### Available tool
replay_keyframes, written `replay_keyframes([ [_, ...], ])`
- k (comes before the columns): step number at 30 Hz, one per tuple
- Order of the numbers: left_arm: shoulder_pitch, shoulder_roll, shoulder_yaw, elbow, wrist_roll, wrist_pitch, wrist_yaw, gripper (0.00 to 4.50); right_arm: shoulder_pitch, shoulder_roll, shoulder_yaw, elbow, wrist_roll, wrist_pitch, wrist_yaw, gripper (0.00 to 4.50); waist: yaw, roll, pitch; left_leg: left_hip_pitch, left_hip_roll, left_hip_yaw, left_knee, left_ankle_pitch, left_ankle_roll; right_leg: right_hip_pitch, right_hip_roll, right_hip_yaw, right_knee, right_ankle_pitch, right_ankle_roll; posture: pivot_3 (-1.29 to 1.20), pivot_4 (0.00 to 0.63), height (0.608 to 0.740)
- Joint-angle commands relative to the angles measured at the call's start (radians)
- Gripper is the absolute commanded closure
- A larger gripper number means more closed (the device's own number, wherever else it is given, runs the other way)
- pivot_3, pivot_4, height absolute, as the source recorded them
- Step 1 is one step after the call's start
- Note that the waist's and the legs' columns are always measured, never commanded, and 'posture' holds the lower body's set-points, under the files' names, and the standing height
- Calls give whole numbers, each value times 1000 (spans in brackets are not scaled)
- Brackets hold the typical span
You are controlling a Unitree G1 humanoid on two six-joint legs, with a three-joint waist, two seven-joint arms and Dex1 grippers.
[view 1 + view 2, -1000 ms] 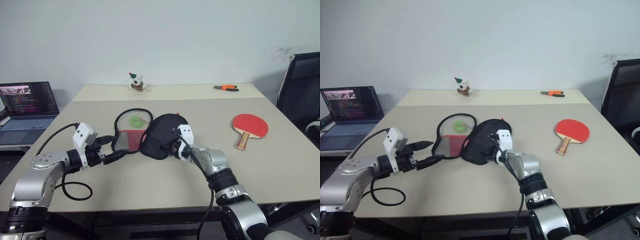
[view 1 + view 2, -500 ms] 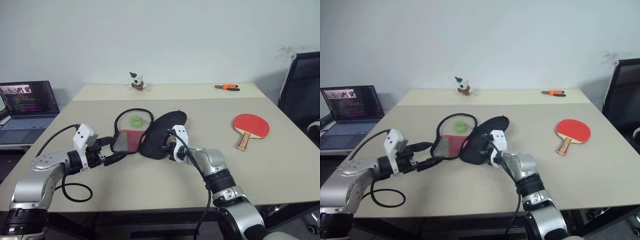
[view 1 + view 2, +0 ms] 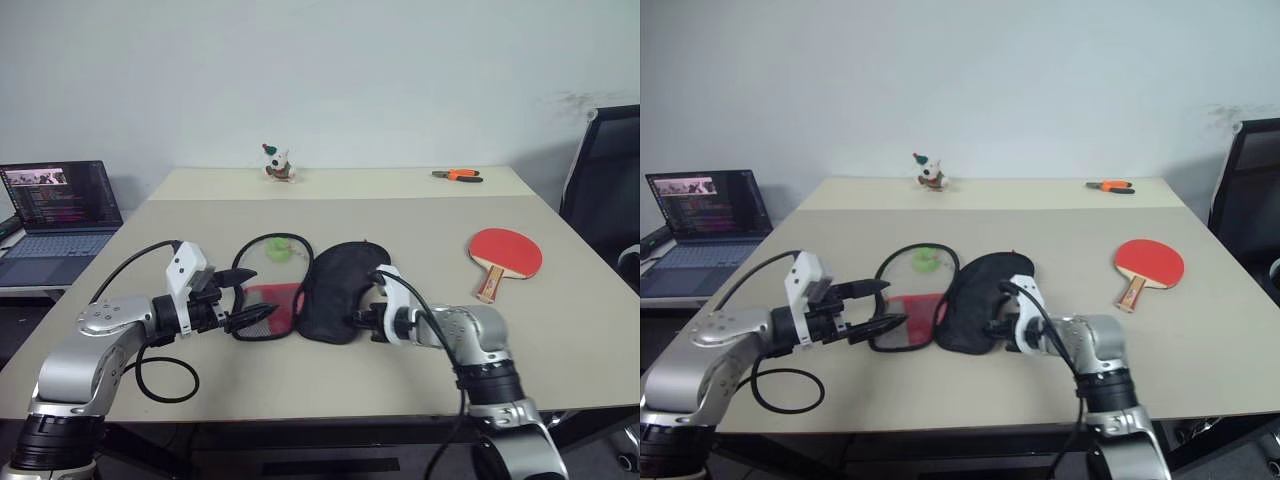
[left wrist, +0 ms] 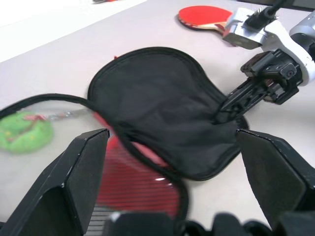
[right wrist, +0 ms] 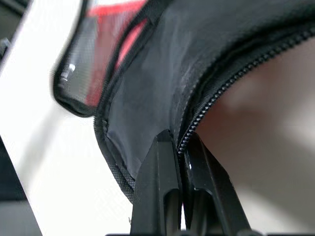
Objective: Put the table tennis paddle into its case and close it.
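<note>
The case point(image 3: 340, 293) lies open at mid-table, its black half to the right and its mesh-and-red half point(image 3: 268, 296) to the left, with a green charm point(image 3: 274, 250) inside. My right gripper point(image 3: 366, 319) is shut on the black half's zipper rim point(image 5: 216, 93) at its near edge. My left gripper point(image 3: 262, 293) hovers open just over the mesh half's near left rim, holding nothing. The table tennis paddle point(image 3: 504, 251) lies red face up to the far right, handle pointing toward me.
An open laptop point(image 3: 60, 215) stands off the table's left side. A small toy figure point(image 3: 275, 163) and orange pliers point(image 3: 458, 175) sit at the far edge. A black chair point(image 3: 605, 180) is on the right. A cable loop point(image 3: 165, 375) lies by my left arm.
My right gripper closed on the black half's rim and drew it back toward me and right; that half, lifted and bunched before, now lies flat. My left gripper edged right.
</note>
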Motion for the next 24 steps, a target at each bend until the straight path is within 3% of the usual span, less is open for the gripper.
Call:
replay_keyframes([
  [1,-8,24,9,-24,-13,-2,-17,0,-1,-43,7,-52,27,21,41,4492,-3,0,0,0,0,0,0,0,0,0,0,0,0,0,0,0,150,740],
  [11,-13,18,-9,-4,4,-11,-30,0,-47,-237,64,43,-9,-54,149,4492,0,0,0,0,0,1,0,0,0,0,1,-1,0,0,0,0,150,740],
  [20,-21,14,-20,6,7,-19,-31,0,-72,-246,62,107,-27,-92,168,4492,0,-1,0,0,0,1,0,0,0,0,1,0,0,0,0,0,150,740],
  [24,-23,12,-25,6,6,-20,-30,0,-66,-251,45,105,-41,-106,136,3536,0,-1,0,0,0,1,0,0,0,0,1,0,0,0,0,0,150,740],
])
